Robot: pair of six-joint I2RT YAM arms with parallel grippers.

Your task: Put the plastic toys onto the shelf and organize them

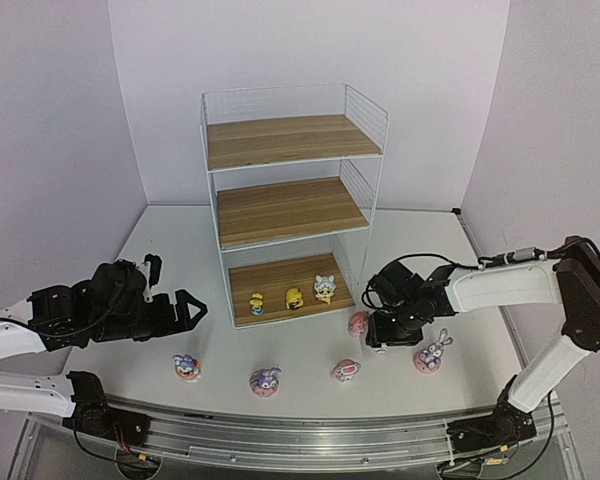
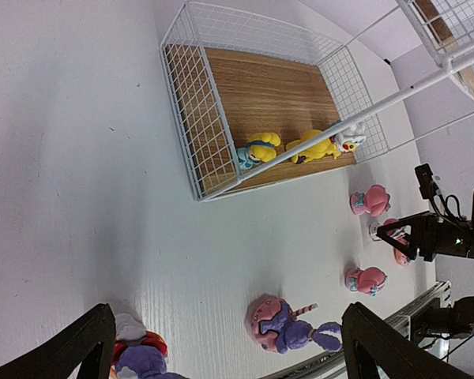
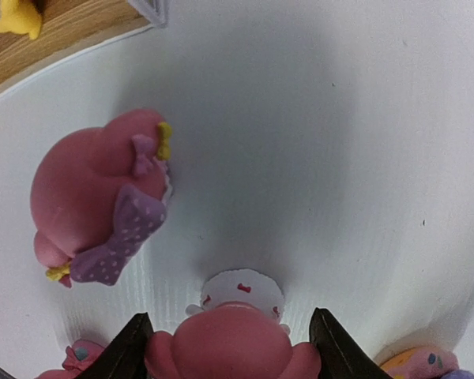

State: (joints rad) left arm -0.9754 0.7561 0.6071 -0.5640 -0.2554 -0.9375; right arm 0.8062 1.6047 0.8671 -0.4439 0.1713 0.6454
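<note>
The left gripper (image 1: 175,288) hovers left of the shelf (image 1: 290,140), jaws wide, holding nothing. The shelf stands upright with its open front toward the arms. Three yellow toys (image 1: 294,298) stand in a left-to-right row on its bottom board, facing the arms. On the table (image 1: 180,240) in front are three bunnies (image 1: 265,380) and three pink toys (image 1: 346,370). The right gripper (image 1: 380,338) straddles one pink toy (image 3: 229,347) with its jaws half closed; I cannot tell whether they grip it.

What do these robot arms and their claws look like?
The left arm and right arm are white links between bulky black joints. The left gripper and right gripper are black, with two flat tapering fingers. Thin black cables loop by the right wrist.
</note>
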